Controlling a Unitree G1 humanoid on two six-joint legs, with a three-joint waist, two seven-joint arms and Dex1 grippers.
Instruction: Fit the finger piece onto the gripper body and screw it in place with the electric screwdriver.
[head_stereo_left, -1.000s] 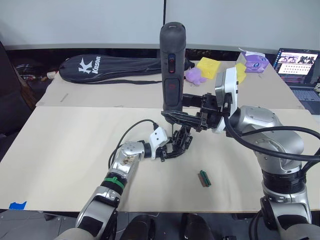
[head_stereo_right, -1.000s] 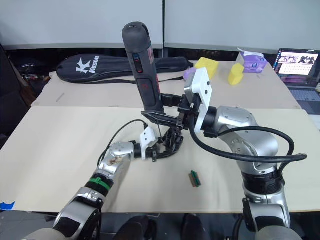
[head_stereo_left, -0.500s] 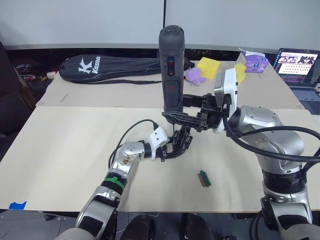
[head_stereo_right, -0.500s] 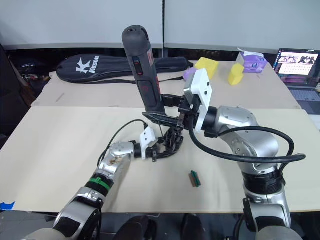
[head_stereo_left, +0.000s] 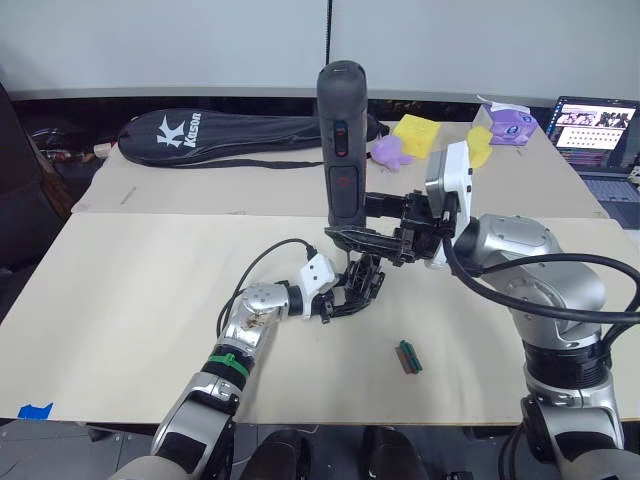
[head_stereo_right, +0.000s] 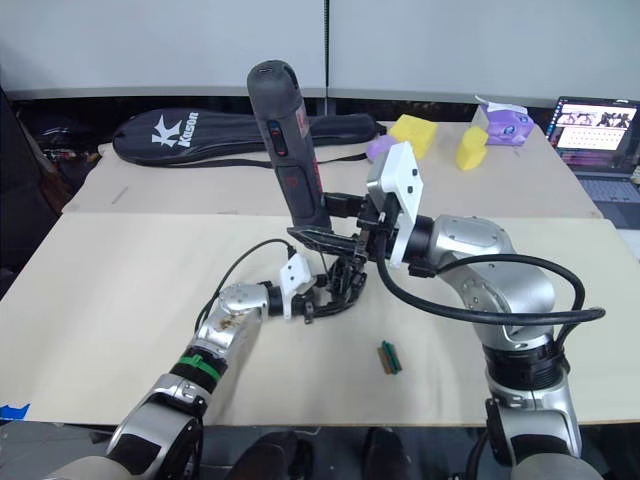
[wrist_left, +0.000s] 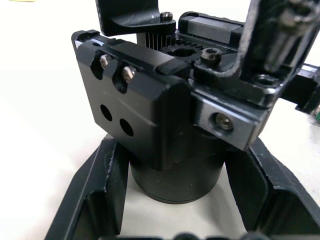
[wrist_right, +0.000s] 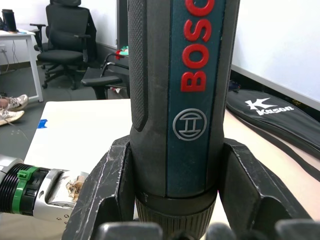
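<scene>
Plainly, the right gripper (head_stereo_left: 372, 222) clamps the tall, top-heavy screwdriver (head_stereo_left: 341, 150) low on its barrel — upright, directly above the gripper body (head_stereo_left: 360, 285), a rigid part the left gripper (head_stereo_left: 335, 297) pinches by its round base — best held low.

gripper body (wrist_left: 165, 125) — round base between left gripper (wrist_left: 175, 200) fingers

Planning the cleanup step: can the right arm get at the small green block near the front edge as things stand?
Probably not yet. The way to the green block is open, but the right gripper is shut on the electric screwdriver, so it has no free fingers.
</scene>
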